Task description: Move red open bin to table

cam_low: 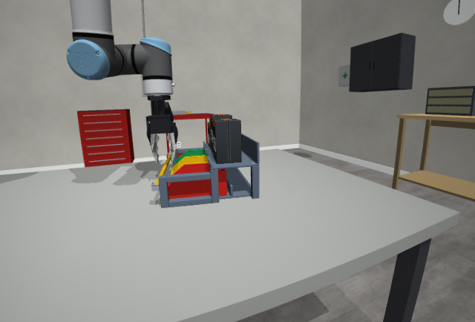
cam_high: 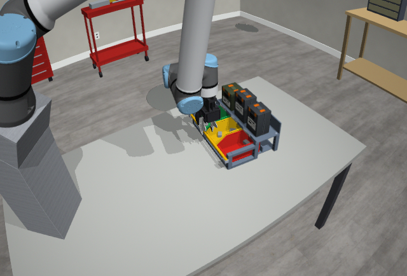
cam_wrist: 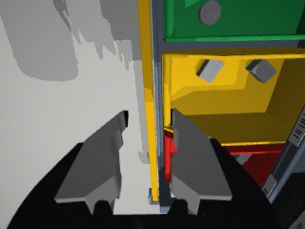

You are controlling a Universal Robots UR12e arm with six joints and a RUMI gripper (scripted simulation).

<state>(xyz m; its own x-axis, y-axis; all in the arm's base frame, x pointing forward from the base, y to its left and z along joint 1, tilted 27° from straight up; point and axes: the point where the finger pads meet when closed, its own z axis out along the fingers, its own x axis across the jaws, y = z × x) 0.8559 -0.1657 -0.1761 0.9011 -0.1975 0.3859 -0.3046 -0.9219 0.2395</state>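
Gripper (cam_high: 207, 126) (cam_low: 164, 157) (cam_wrist: 149, 111) pointing down, jaws parted, holding nothing; forearm steep.

Red bin (cam_high: 234, 144) (cam_low: 189, 188) (cam_wrist: 267, 167), yellow bin (cam_high: 225, 126) (cam_low: 191, 160) (cam_wrist: 210, 102), green bin (cam_high: 224, 112) (cam_low: 194, 153) (cam_wrist: 248, 19) (bright, all three).

This looks like a workshop or a teaching lab for robots. A robot arm (cam_high: 197, 30) (cam_low: 90, 0) carries the claw (cam_high: 207, 124) (cam_low: 164, 153) (cam_wrist: 149, 111) over a counter (cam_high: 158, 194) (cam_low: 237, 249) (cam_wrist: 43, 124). Beside the claw, a rack (cam_high: 255, 149) (cam_low: 214, 186) holds coloured bins of small parts, with dark cases (cam_high: 259, 120) (cam_low: 227, 140) on its upper level. Beyond the claw, against the plain wall, stand a red tool chest (cam_high: 42, 59) (cam_low: 103, 136) with many drawers and a red cart (cam_high: 113, 5) (cam_low: 191, 116) on casters. Well apart from the claw are a wooden workbench (cam_high: 378, 23) (cam_low: 437, 116), a dark wall cabinet (cam_low: 379, 63) and a green-cross first-aid box (cam_low: 344, 76).
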